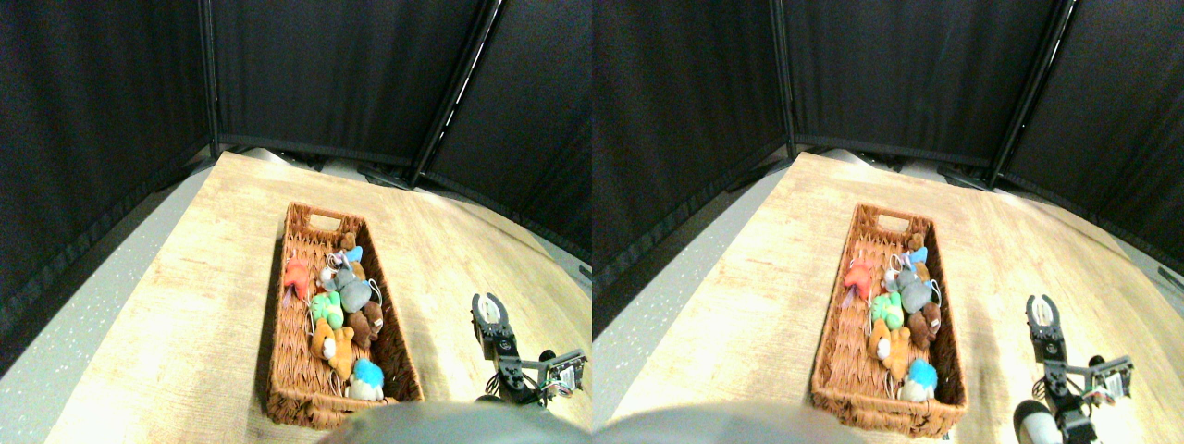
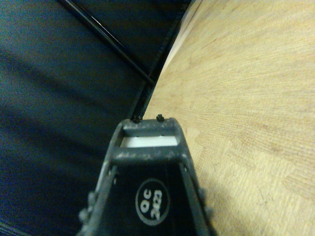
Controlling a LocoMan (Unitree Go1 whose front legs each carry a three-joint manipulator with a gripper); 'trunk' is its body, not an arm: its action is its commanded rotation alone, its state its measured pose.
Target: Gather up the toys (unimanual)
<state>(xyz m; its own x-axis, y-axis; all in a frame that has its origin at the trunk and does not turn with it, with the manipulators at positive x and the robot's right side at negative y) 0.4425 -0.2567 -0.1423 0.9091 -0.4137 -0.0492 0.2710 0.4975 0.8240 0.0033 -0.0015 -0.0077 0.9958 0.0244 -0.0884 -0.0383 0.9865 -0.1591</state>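
Several toys lie together inside the brown wicker basket (image 1: 277, 324): a red one (image 1: 296, 276), a green one (image 1: 326, 308), an orange one (image 1: 333, 344), a brown one (image 1: 367, 322), a grey one (image 1: 352, 293) and a blue one (image 1: 368, 375). My right gripper (image 1: 487, 302) stands over the wooden floor to the right of the basket, apart from it. It is open, with nothing between its jaws. The wrist view shows only the dark jaw frame (image 2: 147, 142) and no toy.
The light wooden floor (image 1: 185, 305) spreads around the basket, with a grey strip (image 1: 83, 324) along its left side. Black curtain panels (image 1: 324, 65) on dark poles close off the back and both sides. The wrist view faces one curtain (image 2: 59, 98) at the floor's edge.
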